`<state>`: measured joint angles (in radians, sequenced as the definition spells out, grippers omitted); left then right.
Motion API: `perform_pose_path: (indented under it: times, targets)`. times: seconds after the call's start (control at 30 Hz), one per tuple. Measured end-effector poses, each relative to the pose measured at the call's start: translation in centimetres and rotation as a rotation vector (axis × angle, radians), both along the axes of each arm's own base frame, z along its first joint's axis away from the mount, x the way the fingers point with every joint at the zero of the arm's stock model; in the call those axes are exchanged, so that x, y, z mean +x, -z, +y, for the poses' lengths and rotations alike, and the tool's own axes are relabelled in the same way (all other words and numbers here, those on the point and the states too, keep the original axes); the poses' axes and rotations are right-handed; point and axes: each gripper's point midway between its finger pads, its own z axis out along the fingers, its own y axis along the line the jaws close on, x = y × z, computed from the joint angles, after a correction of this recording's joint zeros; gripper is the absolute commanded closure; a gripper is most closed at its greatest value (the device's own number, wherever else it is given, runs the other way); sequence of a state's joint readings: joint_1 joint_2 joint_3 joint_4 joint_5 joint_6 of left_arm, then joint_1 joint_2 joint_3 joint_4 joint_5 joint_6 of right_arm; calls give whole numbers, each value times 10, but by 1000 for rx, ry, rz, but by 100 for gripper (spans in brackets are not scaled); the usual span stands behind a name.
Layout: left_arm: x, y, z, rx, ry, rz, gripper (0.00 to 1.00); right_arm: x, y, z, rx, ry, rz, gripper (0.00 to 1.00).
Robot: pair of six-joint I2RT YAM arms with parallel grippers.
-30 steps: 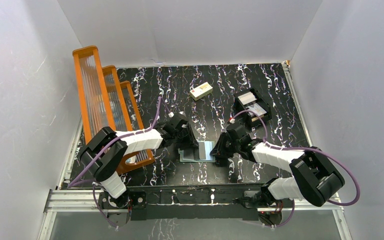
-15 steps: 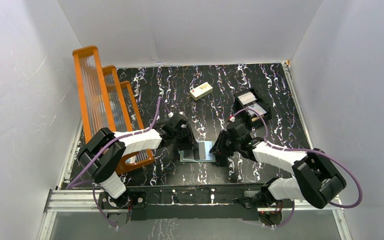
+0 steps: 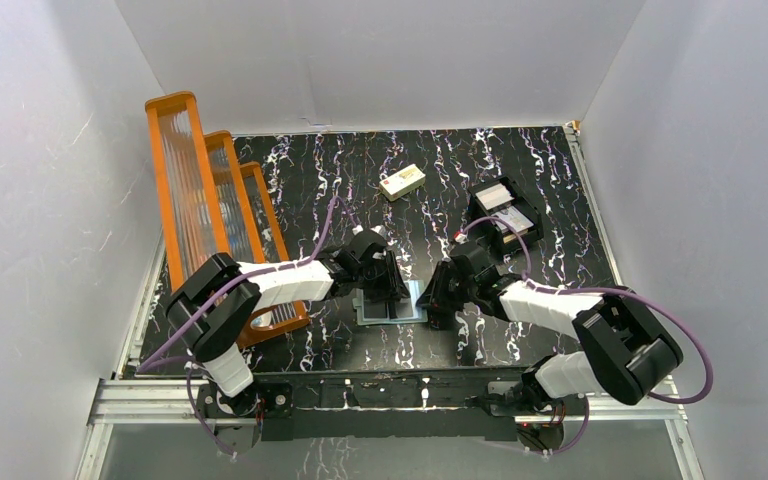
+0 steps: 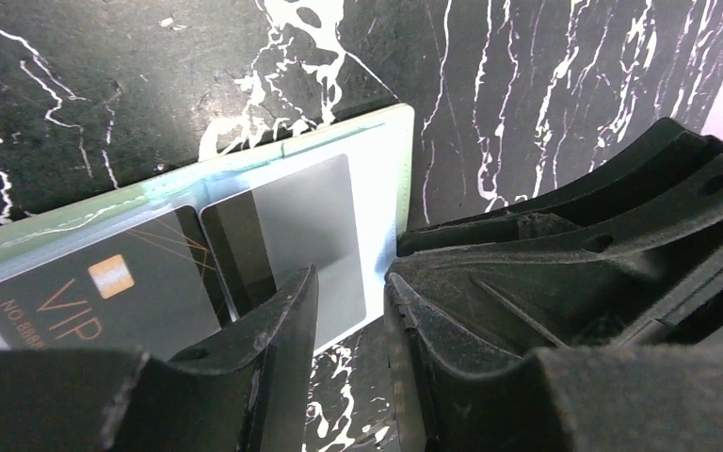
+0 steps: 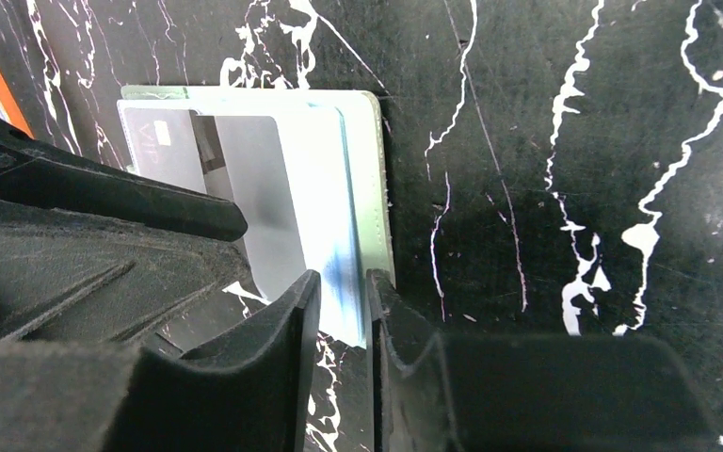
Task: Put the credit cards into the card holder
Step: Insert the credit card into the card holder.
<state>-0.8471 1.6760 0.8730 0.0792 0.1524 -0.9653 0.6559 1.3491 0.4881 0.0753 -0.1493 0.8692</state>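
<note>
The card holder [image 3: 396, 306] lies open on the black marbled table between my two grippers, its pale blue lining [image 4: 391, 188] facing up. A pale grey credit card [image 4: 311, 226] lies on the lining, partly under a clear sleeve. A dark VIP card [image 4: 94, 292] sits in the sleeve beside it. My left gripper [image 4: 350, 282] stands low over the grey card's near corner, jaws a narrow gap apart with nothing between them. My right gripper [image 5: 344, 282] is at the holder's right edge [image 5: 369, 188], jaws also slightly apart and empty. In the top view the left gripper [image 3: 384, 288] covers the holder's back middle, and the right gripper [image 3: 438, 300] is at its right side.
An orange rack [image 3: 210, 210] stands along the left wall. A cream block [image 3: 402, 182] lies at the back centre. A black boxy tray [image 3: 505, 213] holding pale cards sits at the back right. The two grippers are only a few centimetres apart over the holder.
My left gripper has moved right, over the holder's middle, so less blue lining shows. The right gripper has edged slightly left toward the holder.
</note>
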Motion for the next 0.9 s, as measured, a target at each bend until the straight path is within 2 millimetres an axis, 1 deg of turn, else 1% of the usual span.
perform_pose_path:
  times: [0.07,0.2,0.33,0.47,0.7,0.9]
  targets:
    - [0,1,3,15,0,-5,66,0,-1,0,-3,-7,-5,65]
    - [0,1,14,71,-12,-16,62,0,-9,-4,-17,-11,-25,64]
    - [0,3,22,106,-23,-20,61,3,-21,-3,-4,-13,-56,64]
    - [0,4,23,116,-22,-20,60,7,-26,1,7,-17,-70,65]
    - [5,1,17,113,-17,-29,60,8,-17,3,-2,-22,-50,65]
    - [5,4,18,121,-17,-23,59,9,-10,7,2,-30,-38,66]
